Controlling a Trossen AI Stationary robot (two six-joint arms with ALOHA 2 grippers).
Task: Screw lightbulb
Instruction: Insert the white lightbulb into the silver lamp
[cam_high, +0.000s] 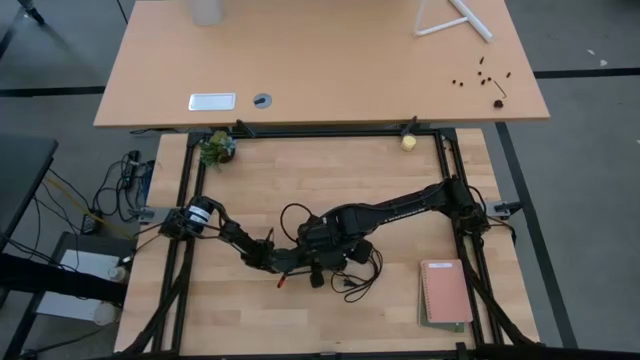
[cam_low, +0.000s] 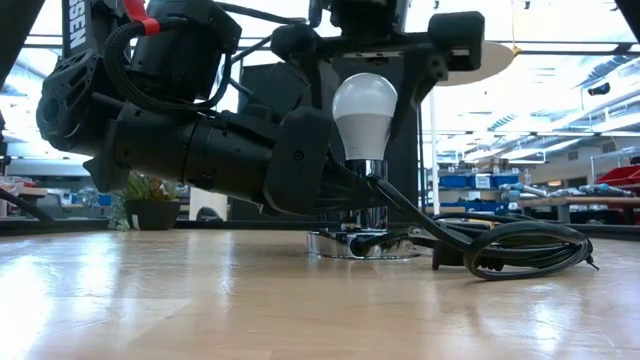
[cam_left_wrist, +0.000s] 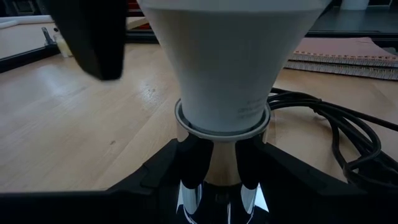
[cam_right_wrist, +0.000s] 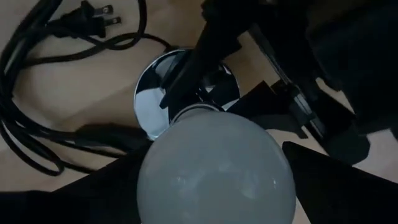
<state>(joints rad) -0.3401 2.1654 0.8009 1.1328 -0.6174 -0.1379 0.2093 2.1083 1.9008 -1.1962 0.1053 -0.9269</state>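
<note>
Standing upright at centre of the low view: small white pear-shaped lightbulb (cam_low: 364, 112), its grey base sitting in a chrome socket above the round silvery disc (cam_low: 362, 243) on the wooden worktop (cam_low: 200, 300). Left gripper (cam_left_wrist: 221, 165) clamping jaws around the socket neck below the bulb. Right gripper (cam_right_wrist: 214, 180) hovering over the bulb's dome, jaws spread either side. Black cord (cam_low: 500, 245) coiling at right.

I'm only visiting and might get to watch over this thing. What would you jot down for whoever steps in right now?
Left hand: shut on the socket's chrome neck under the bulb.
Right hand: above the bulb, around its globe; grip unclear.
Bulb stands upright in the socket on the table, cord coiled beside it.
Done: bulb placed in the socket.
Left: how far it is screwed in cannot be seen; finish turning, then release.
</note>
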